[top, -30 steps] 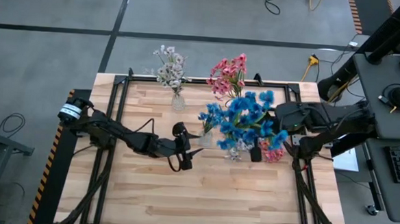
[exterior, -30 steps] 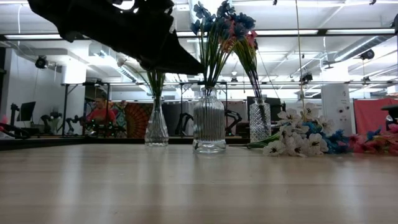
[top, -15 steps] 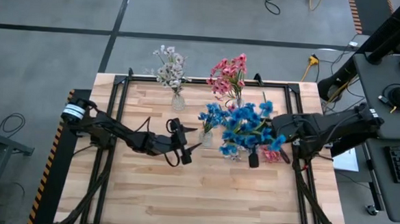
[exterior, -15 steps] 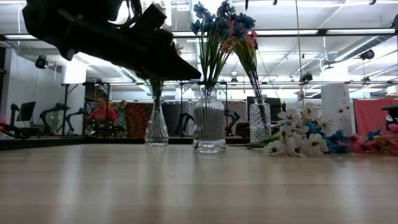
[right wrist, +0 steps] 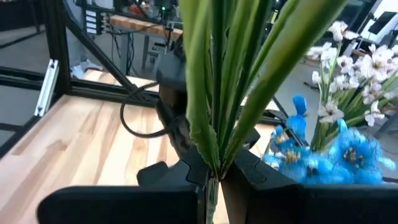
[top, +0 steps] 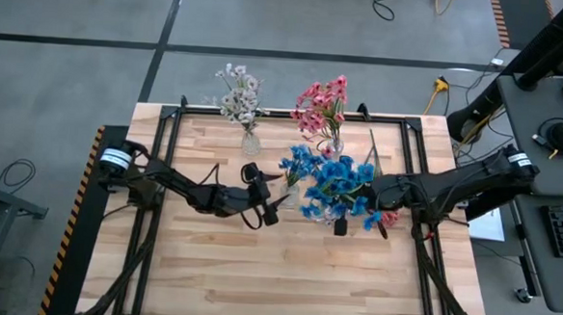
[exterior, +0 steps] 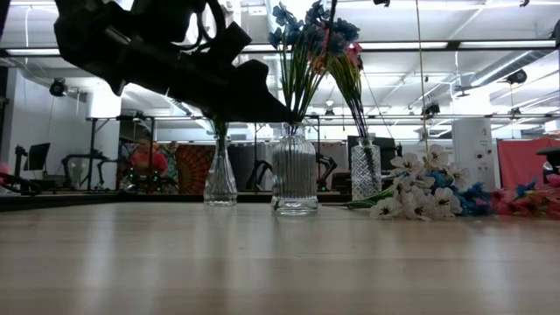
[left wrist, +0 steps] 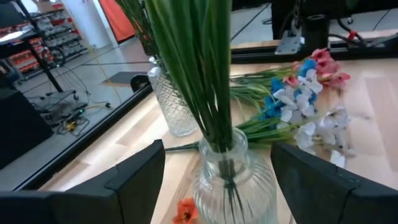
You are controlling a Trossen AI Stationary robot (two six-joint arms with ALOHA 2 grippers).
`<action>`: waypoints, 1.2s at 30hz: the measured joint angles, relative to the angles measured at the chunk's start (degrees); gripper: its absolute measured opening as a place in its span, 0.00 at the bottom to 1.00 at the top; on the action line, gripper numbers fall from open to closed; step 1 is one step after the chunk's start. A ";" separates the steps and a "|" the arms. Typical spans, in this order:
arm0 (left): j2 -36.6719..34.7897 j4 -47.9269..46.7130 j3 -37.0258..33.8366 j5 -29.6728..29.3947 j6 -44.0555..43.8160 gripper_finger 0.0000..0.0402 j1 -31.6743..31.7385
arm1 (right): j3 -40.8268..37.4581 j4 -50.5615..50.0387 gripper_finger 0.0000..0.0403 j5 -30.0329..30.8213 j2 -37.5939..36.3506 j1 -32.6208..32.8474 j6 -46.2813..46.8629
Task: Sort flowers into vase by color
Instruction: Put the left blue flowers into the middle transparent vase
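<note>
Three glass vases stand on the table. One point(top: 250, 141) holds white flowers, one point(top: 333, 141) pink flowers, and the ribbed one point(top: 289, 193) blue flowers. My left gripper point(top: 271, 211) is open, with its fingers on either side of the ribbed vase point(left wrist: 231, 180). Whether they touch the glass, I cannot tell. My right gripper point(top: 344, 221) is shut on a blue flower spray point(top: 343, 180), high above the table just right of the ribbed vase. The spray's lower stem end point(exterior: 331, 10) shows above that vase's blossoms. Loose white, blue and pink flowers point(exterior: 420, 197) lie on the table's right part. My right gripper pinches the blue spray's green stems point(right wrist: 211, 167) between its two fingers point(right wrist: 249, 177), low on the stems. The fingers come about level from the table's right and lie across the stems. The spray stands upright, blossoms on top, lifted clear of table and vases.
A black frame point(top: 167, 123) runs along the table's edges. The near half of the wooden top point(top: 285, 283) is bare. The loose flowers point(left wrist: 305, 93) lie close behind the ribbed vase on the right. A person point(exterior: 144, 162) sits in the room beyond.
My right gripper has come down and a little toward the table's left with the blue spray, which stays upright; its stem end now shows over the ribbed vase. My left gripper has sunk slightly and gone toward the table's back, up to the ribbed vase.
</note>
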 joint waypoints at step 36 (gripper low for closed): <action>4.30 3.46 -2.57 2.07 -6.47 0.68 0.50 | -5.60 8.84 0.04 0.00 0.28 -0.10 -0.31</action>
